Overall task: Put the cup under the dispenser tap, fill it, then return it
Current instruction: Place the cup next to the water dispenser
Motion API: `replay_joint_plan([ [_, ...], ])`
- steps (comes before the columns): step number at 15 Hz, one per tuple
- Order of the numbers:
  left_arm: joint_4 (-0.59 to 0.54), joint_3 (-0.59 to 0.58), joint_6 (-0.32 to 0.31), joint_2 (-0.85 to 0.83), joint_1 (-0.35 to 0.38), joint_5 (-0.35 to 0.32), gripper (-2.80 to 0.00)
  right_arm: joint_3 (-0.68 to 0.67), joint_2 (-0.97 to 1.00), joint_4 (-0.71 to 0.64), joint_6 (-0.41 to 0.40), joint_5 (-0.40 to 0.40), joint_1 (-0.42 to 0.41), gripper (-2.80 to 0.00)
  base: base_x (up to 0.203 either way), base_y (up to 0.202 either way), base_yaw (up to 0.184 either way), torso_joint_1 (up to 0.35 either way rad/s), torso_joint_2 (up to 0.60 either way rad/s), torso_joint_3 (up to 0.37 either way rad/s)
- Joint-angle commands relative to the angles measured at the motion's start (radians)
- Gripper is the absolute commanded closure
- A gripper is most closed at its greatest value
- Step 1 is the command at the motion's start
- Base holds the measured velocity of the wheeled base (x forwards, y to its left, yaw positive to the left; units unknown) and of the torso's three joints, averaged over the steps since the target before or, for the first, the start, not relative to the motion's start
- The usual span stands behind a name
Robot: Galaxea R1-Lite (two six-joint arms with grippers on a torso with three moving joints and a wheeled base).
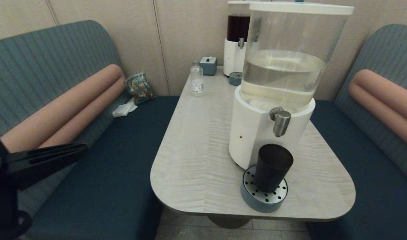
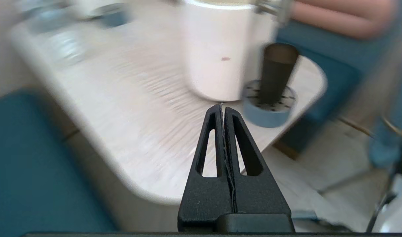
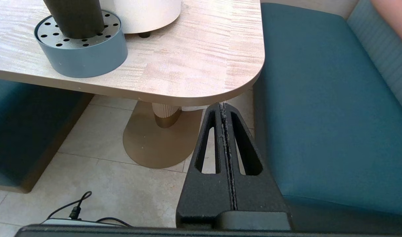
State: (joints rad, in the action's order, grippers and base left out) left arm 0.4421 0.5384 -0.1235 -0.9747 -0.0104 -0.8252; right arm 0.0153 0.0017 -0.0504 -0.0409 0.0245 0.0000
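The black cup (image 1: 272, 166) stands upright on a round blue-grey drip tray (image 1: 253, 196) with a perforated steel top, directly below the steel dispenser tap (image 1: 281, 122) of the large white-based dispenser (image 1: 256, 133). From the left wrist the cup (image 2: 276, 72) and tray (image 2: 266, 113) show ahead. My left gripper (image 1: 81, 150) hangs shut and empty over the left bench, well left of the table; its tips (image 2: 222, 107) point toward the dispenser base. My right gripper (image 3: 223, 106) is shut and empty, below the table's near right corner, with the cup (image 3: 76, 16) off to its side.
Further back on the table (image 1: 196, 150) stand a small clear bottle (image 1: 196, 79), a tissue box (image 1: 208, 65), a second drip tray (image 1: 235, 78) and the dark-liquid dispenser (image 1: 236, 43). Blue benches flank the table; a packet (image 1: 140, 87) and tissue lie on the left one.
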Motion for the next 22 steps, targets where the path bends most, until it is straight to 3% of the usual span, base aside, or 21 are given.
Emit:
replay_joint_plan([
  [1,0.303,-0.063,-0.045,-0.302,0.000,-0.110,0.00,0.000,0.001,0.000,-0.001,0.002,0.000,0.00,0.000,0.000,0.000,0.000,0.00,0.000],
  [4,0.616,-0.093,-0.122,-0.584,-0.001,-0.198,0.00,0.000,0.001,0.000,-0.001,0.001,0.000,0.00,0.000,0.000,0.000,0.000,0.00,0.000],
  [6,0.750,-0.088,-0.147,-0.708,-0.040,-0.239,0.00,0.000,0.001,0.000,-0.001,0.000,0.000,0.00,0.000,0.000,0.000,0.000,0.00,0.000],
  [9,0.792,0.001,-0.159,-0.781,-0.131,-0.250,0.00,0.000,0.001,-0.001,-0.001,0.002,0.000,0.00,0.000,0.000,0.000,0.000,0.00,0.000],
  [13,0.793,0.051,-0.156,-0.893,-0.159,-0.243,0.00,0.000,0.001,0.000,-0.001,0.002,0.000,0.00,0.000,0.000,0.000,0.000,0.00,0.000],
  [14,0.793,0.062,-0.156,-0.908,-0.162,-0.241,-2.80,0.000,0.001,0.000,-0.001,0.000,0.000,0.00,0.000,0.000,0.000,0.000,0.00,0.000],
  [20,0.793,0.067,-0.153,-0.936,-0.277,-0.202,-2.80,0.000,0.001,0.000,-0.001,0.000,0.000,0.00,0.000,0.000,0.000,0.000,0.00,0.000],
  [22,0.796,0.088,-0.142,-0.967,-0.331,-0.161,-2.80,0.000,0.001,0.000,-0.001,0.001,0.000,0.00,0.000,0.000,0.000,0.000,0.00,0.000],
])
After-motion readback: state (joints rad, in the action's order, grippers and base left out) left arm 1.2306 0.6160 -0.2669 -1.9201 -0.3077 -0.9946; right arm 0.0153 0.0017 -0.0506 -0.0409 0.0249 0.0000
